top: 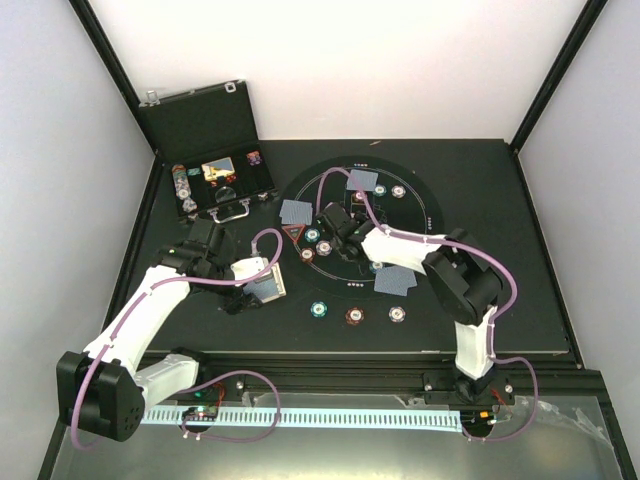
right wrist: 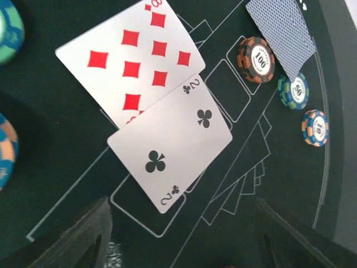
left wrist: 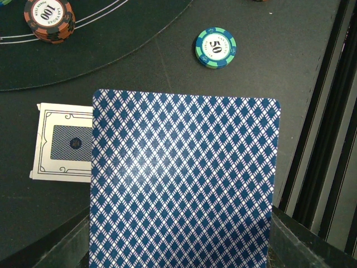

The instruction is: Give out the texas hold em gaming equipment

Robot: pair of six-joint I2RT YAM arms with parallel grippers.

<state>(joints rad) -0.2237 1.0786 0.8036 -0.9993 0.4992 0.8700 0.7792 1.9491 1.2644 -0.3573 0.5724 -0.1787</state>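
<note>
The lower edge of the blue diamond-backed card (left wrist: 184,178) is cut off in the left wrist view, hiding where the left gripper (top: 263,283) pinches it, but the card stands held between its dark fingers (left wrist: 61,248). The right gripper (right wrist: 181,234) hangs wide open and empty over the face-up two of clubs (right wrist: 170,142) and the partly cropped eight of diamonds (right wrist: 131,61) on the mat (right wrist: 245,167).

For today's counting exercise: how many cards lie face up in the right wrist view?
2. A diamonds card upper left; the two of clubs below it, overlapping its edge. More may lie outside this view.
</note>
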